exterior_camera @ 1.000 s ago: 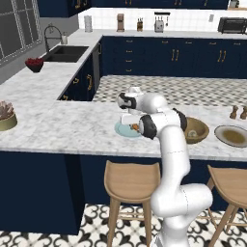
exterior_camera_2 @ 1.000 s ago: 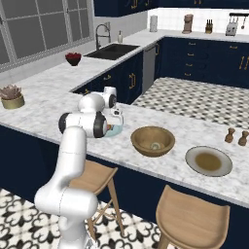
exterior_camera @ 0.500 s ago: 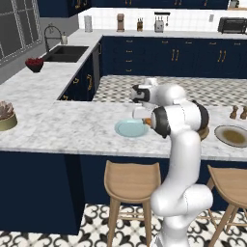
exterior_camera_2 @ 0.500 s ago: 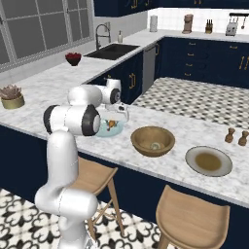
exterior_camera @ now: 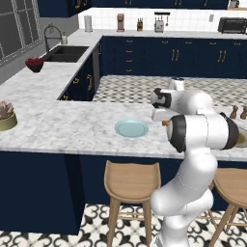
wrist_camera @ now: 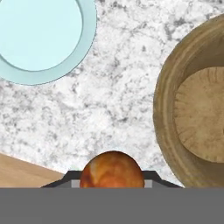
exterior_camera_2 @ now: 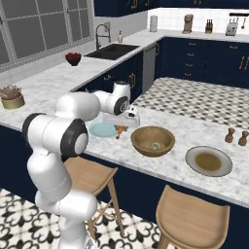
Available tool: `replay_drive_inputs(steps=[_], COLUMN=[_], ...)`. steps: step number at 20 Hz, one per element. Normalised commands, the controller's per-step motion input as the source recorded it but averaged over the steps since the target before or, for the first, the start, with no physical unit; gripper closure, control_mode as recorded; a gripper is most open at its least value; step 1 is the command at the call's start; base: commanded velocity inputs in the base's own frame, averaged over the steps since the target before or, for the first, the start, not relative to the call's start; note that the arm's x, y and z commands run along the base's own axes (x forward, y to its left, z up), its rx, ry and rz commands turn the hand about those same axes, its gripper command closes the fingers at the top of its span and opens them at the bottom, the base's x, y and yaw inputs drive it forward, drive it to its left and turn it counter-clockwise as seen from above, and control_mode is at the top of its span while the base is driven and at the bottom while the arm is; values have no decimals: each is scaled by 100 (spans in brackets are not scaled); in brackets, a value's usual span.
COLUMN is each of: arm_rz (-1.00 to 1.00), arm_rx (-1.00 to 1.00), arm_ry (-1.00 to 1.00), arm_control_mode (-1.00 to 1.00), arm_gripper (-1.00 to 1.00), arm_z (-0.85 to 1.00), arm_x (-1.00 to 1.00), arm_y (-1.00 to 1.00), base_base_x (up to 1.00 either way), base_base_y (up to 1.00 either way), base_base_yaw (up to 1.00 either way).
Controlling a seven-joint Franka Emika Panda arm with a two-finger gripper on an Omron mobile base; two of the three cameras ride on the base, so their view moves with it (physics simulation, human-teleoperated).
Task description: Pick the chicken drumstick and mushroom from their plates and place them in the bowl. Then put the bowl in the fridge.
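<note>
The pincer (exterior_camera_2: 120,130) is clamped on the drumstick (wrist_camera: 112,169), hanging over bare marble between the blue plate (wrist_camera: 41,37) and the bowl (wrist_camera: 197,111). In the hand view the plate's rim curves off to one side and the bowl's thick rim to the other, open counter (wrist_camera: 122,83) between. The right base view adds a small pale lump in the bowl's bottom and the grey-rimmed plate (exterior_camera_2: 208,161) past the bowl. No writing is legible.

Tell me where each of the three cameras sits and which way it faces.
Left base view: behind the arm's left, facing the counter; arm at right, blue plate centre.
Right base view: behind its right; arm at left, bowl and grey-rimmed plate beyond.
Hand view: looks down past the drumstick at the marble.
All share the blue plate; right and hand views share the bowl.
</note>
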Motion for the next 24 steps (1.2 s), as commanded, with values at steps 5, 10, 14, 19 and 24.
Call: replay_drive_inputs(steps=[5,10,14,19,24], arm_rz=[0,0,0,0,0], arm_rx=[9,4,0,0,0], arm_ry=[0,0,1,6,5], arm_control_mode=[-100,-100,-100,-100,-100], arm_gripper=[100,100,100,100,100], arm_z=[39,3,-38,-39,-36], arm_x=[-1,15,62,45,42], arm_y=[-83,-67,-35,-39,-17], base_base_x=[0,0,0,0,0], base_base_y=[0,0,0,0,0], base_base_yaw=[0,0,0,0,0])
